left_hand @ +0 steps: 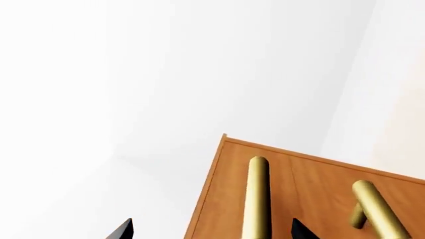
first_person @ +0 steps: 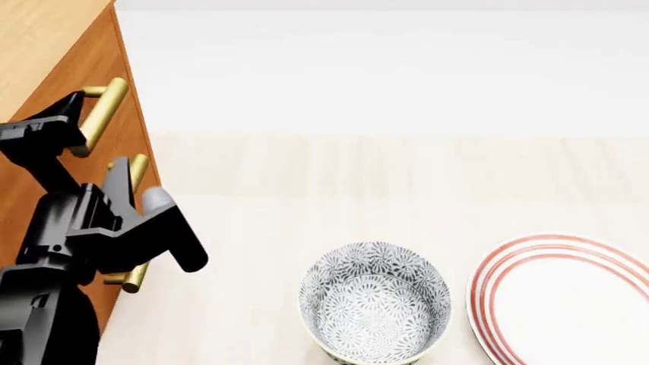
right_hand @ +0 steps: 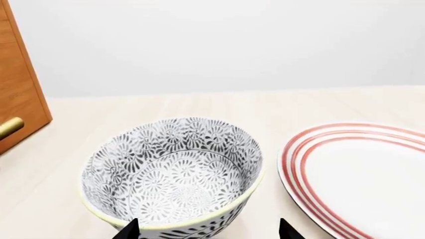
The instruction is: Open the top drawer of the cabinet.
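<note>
The cabinet [first_person: 41, 34] stands at the left of the head view, orange-brown wood with three brass bar handles down its front. The top drawer [first_person: 106, 65] looks flush with the front; its handle [first_person: 102, 114] is the uppermost. My left gripper [first_person: 69, 114] sits right at that handle. In the left wrist view the handle [left_hand: 258, 199] runs between the two dark fingertips [left_hand: 123, 230] of the left gripper [left_hand: 212, 233], which is open and not closed on the bar. A second handle [left_hand: 378, 209] lies farther along the cabinet [left_hand: 312, 189]. My right gripper [right_hand: 209, 231] is open in front of the bowl.
A grey-patterned bowl [first_person: 375, 300] stands on the pale floor surface near the front, with a red-rimmed white plate [first_person: 563, 300] to its right. The same bowl [right_hand: 172, 169] and plate [right_hand: 359, 174] fill the right wrist view, a cabinet corner [right_hand: 20, 99] beside them.
</note>
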